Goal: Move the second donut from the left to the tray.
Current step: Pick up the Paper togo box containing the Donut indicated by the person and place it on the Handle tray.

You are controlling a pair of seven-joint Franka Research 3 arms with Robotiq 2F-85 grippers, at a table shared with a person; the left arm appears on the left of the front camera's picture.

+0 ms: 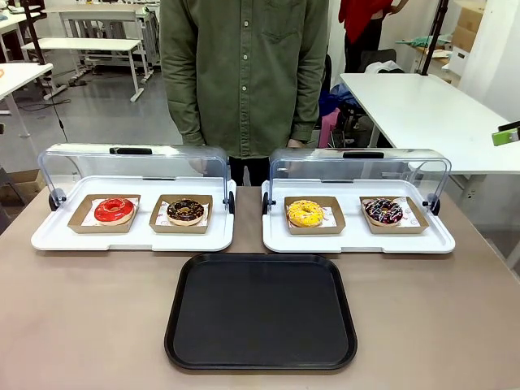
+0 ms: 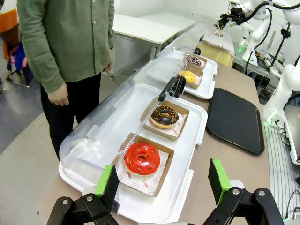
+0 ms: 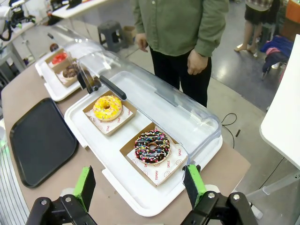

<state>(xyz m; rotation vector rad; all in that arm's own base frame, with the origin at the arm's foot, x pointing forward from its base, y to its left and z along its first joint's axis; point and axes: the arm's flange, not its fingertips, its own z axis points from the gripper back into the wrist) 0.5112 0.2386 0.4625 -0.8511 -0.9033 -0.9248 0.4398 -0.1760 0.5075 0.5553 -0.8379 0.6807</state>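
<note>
Chocolate-glazed ring donut with pale sprinkles sits in a square brown cardboard holder on the left white display tray. Smooth black rounded-square tray lies nearer on the matte tan table. Left gripper and right gripper gape wide, empty.

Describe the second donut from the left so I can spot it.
Find the left white display tray, lid raised. Of its two donuts in brown cardboard holders, take the right-hand donut. It has dark chocolate glaze with pale sprinkles; its red-glazed neighbour is plain.
</note>
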